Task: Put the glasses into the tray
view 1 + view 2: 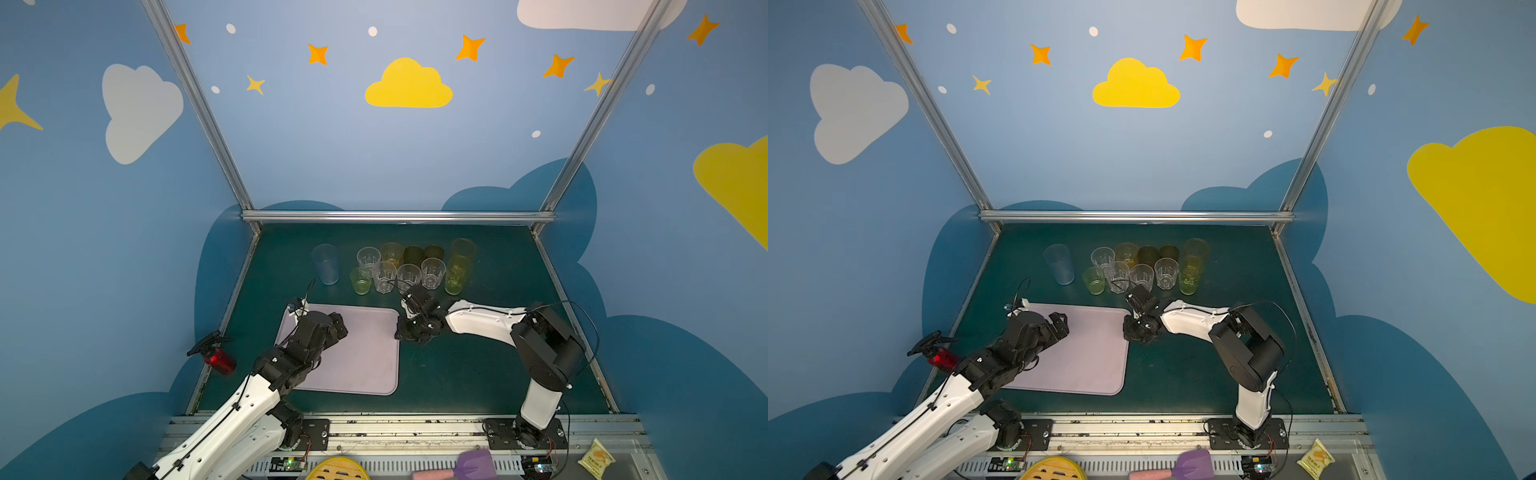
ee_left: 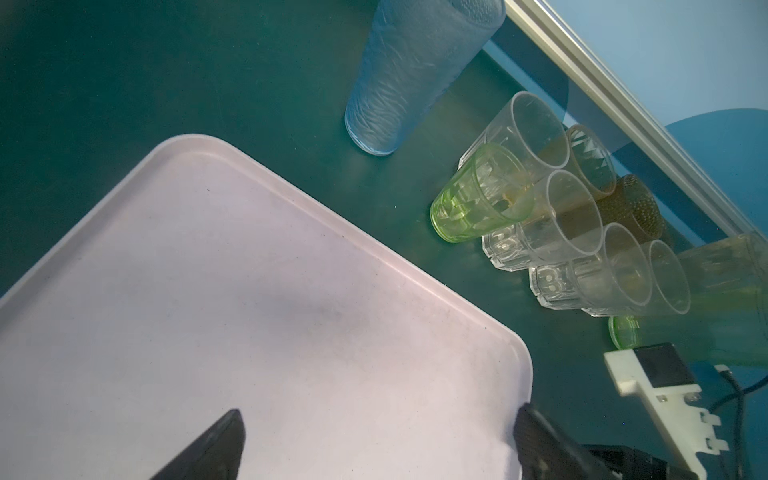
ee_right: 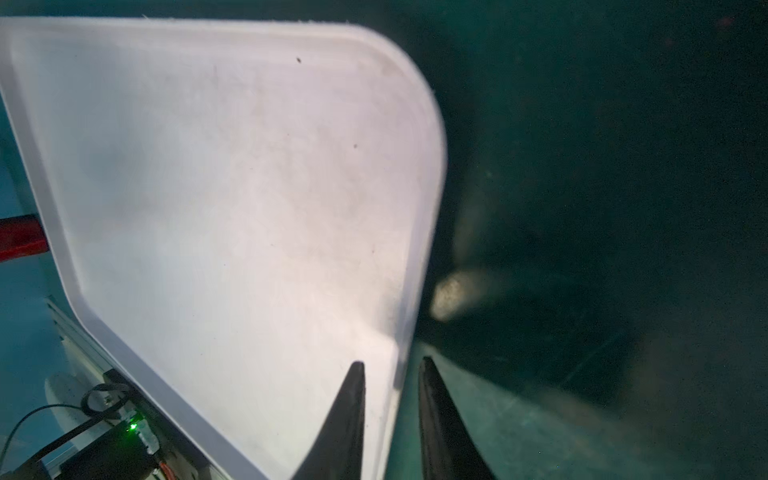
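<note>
- tray (image 1: 365,361) lies flat on the dark green surface (image 1: 478,374), left of centre, on the side nearer the arm bases.
- glasses (image 1: 409,277): all eleven stand upright on the surface beyond the tray's far edge, clear of it, packed in approx. two rows.
- tall pale blue glass (image 1: 326,264) stands alone at the group's left, w/ a gap to the short green glass (image 1: 360,281).
- clear faceted glasses (image 1: 384,276): three in the front row, one behind.
- short yellow glass (image 1: 392,252) and two brown glasses (image 1: 413,254) are in the back row.
- tall yellow-green glass (image 1: 457,274) and tall amber glass (image 1: 462,249) close the right end.
- left gripper (image 2: 379,411) hovers over the tray's far half, jaws spread wide, nothing btw them.
- right gripper (image 3: 391,361) is at the tray's right rim, toward its far end.
- in the right wrist view its jaws are nearly together, one finger (image 3: 349,415) over the tray floor, the other outside the rim.
- can't tell if they actually pinch the rim.
- red item w/ black handle (image 1: 216,357) lies at the surface's left edge, apart from the tray.
</note>
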### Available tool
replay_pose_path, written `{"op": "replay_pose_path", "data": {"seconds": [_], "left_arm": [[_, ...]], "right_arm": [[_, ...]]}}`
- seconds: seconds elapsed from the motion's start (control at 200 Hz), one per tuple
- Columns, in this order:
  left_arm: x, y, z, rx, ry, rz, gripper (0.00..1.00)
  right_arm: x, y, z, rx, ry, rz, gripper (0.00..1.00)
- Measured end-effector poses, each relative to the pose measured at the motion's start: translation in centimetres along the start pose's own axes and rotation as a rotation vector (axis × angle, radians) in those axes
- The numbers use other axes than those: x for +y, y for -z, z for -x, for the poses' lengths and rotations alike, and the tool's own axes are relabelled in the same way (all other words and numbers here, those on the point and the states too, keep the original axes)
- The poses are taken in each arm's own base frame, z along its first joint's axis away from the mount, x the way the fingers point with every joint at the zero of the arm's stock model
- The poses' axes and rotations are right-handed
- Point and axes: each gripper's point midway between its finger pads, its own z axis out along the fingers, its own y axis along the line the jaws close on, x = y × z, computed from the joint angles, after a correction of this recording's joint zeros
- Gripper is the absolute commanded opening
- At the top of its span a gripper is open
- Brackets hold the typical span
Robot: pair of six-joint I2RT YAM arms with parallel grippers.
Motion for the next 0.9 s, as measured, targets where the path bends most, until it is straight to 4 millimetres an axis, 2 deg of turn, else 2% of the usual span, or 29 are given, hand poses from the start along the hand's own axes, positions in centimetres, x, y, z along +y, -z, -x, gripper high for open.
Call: {"op": "replay_pose_path", "data": {"seconds": [0.205, 0.35, 0.531, 0.901], "left_arm": [[0.5, -0.1, -0.2, 0.0, 0.003, 0.006, 1.0], [1.2, -0.6, -0.6, 0.02, -0.001, 0.043, 1.0], [1.4, -0.8, -0.8, 0.028, 0.007, 0.058, 1.0], [1.4, 0.1, -0.2, -0.011, 0.005, 0.012, 1.0]], "right_arm": [[-0.1, 0.4, 0.3, -0.017, 0.026, -0.048, 0.18], [-0.6, -0.1, 0.0, -0.003, 0.028, -0.069, 0.18], [-0.5, -1.4, -0.5, 0.018, 0.03, -0.08, 0.08], [-0.9, -1.3, -0.2, -0.001, -0.036, -0.107, 0.04]]}}
